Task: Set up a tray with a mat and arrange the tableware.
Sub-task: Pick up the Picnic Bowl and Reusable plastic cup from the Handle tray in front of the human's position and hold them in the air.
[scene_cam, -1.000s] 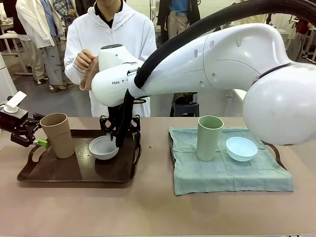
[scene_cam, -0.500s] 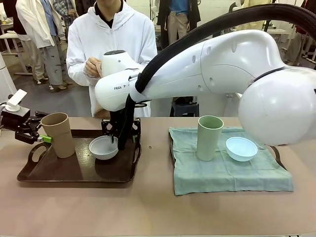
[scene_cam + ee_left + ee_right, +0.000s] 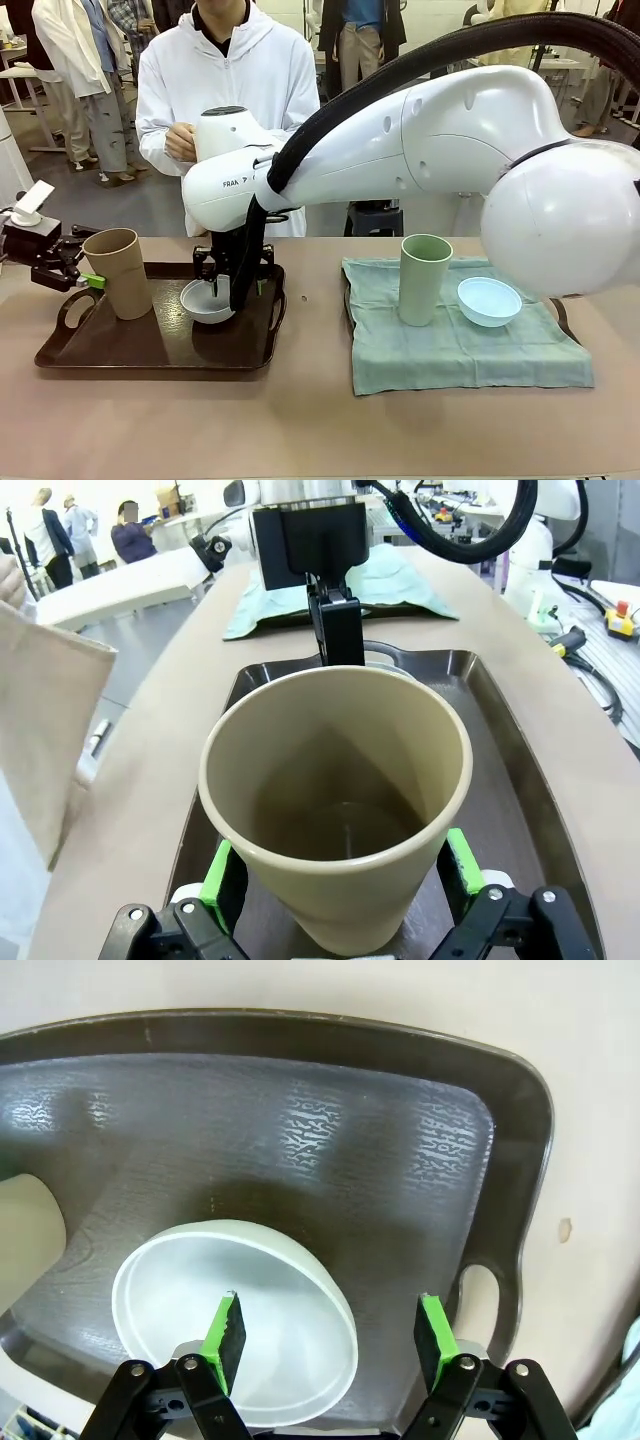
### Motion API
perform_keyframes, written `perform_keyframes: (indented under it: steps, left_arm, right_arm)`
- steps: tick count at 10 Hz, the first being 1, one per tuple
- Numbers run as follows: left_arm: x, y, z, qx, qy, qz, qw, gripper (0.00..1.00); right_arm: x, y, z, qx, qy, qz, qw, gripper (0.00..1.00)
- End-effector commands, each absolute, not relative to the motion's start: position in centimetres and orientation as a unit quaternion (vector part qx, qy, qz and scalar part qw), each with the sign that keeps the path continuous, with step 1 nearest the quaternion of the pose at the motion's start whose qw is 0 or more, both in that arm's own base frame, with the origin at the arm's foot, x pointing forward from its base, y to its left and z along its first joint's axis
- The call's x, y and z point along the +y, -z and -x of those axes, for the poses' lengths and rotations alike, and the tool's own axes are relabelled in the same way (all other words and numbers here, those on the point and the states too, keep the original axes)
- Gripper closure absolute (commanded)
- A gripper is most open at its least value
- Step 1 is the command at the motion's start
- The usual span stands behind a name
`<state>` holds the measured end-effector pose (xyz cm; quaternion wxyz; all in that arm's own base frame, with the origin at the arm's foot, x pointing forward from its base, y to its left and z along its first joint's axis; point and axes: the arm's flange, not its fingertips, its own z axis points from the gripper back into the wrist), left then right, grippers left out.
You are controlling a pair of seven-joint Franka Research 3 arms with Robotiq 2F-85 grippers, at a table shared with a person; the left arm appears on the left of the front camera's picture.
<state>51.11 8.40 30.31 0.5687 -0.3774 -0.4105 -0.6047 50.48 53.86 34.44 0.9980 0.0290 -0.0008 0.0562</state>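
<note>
Two trays are sitting on the counter (image 3: 300,420) in front of me. One, on my right, is already wearing a green cloth mat (image 3: 460,350). The pale green tumbler (image 3: 425,278) and the light blue bowl (image 3: 489,300) are standing upright on it, side by side, and a handle of this covered tray (image 3: 553,303) is peeking out. The brown tray (image 3: 150,350) on my left is lying bare under the tan tumbler (image 3: 118,272) and the white bowl (image 3: 198,302).

I am reaching the right arm (image 3: 450,130) across the middle. Its right tool (image 3: 329,1308) is hanging over the white bowl with the fingers spread. One green pad (image 3: 225,1332) is pointing into the bowl and the other is hanging outside, over the tray floor, so the rim is lying between them. Nothing is pinched; I am judging this pose as preparing a grip on the rim.

The left tool (image 3: 337,865) is spread wide around the lower part of the tan tumbler, one pad on each side. Whether the pads are touching the wall I cannot tell.

The person (image 3: 225,70) at the far side seems to be holding a beige cloth (image 3: 50,720), probably the mat for the bare tray. That would explain why both tools are placed at the tableware: it needs to leave the tray first.

On the right arm I am reading the print "FRA" (image 3: 232,184); the rest is hiding behind the black hose (image 3: 285,160).
</note>
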Motion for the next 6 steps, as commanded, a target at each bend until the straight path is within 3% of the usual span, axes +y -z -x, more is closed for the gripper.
perform_keyframes:
  steps: [1, 6]
  left_arm:
    - [8.0, -29.9, -51.5, -0.423, 0.602, 0.385, 0.557, 0.00]
    - [6.2, -28.2, -52.5, -0.394, 0.608, 0.389, 0.569, 0.00]
  right_arm:
    - [53.7, -34.3, -50.7, 0.005, -0.064, -0.043, 0.997, 0.12]
    - [53.7, -34.2, -50.6, 0.004, -0.066, -0.043, 0.997, 0.12]
